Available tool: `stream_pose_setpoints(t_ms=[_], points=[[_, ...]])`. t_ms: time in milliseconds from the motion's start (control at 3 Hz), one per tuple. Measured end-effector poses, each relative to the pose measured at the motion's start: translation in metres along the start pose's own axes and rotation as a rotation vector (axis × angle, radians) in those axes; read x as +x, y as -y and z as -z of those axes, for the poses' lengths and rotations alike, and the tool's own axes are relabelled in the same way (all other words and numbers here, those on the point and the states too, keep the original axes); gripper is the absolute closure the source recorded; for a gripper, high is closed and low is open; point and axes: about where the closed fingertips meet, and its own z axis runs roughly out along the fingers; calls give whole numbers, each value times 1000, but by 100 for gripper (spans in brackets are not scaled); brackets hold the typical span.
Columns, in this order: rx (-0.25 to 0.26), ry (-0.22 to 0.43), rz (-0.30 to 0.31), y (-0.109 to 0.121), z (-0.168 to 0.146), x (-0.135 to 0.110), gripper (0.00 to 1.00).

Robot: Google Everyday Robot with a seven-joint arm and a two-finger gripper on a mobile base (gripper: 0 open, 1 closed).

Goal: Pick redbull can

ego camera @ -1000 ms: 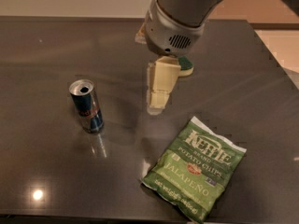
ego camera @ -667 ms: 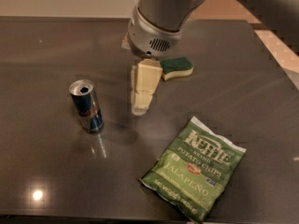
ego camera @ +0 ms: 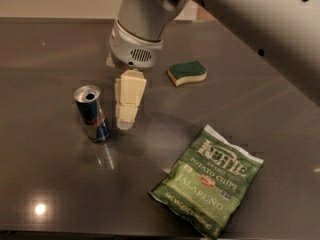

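The redbull can (ego camera: 92, 114) stands upright on the dark table (ego camera: 45, 174), left of centre; it is slim, blue and silver, with a reddish band and an opened silver top. My gripper (ego camera: 125, 120) hangs down from the white wrist (ego camera: 136, 44), just to the right of the can and close beside it, tip well above the table surface. It holds nothing that I can see. The can is fully in view.
A green and yellow sponge (ego camera: 187, 73) lies behind and to the right of the gripper. A green jalapeño chip bag (ego camera: 207, 179) lies flat at the front right. My arm (ego camera: 250, 24) crosses the upper right of the view.
My gripper has moved left, from above the sponge to right beside the can. The sponge is now uncovered. The can and the chip bag have not moved.
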Motion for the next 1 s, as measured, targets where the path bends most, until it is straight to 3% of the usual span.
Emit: stream_pose_setpoints(t_ms=[333,1000], points=[[-67,21,25,-4,-15,-17,0],[-129,80,36,8,-27,38,0]])
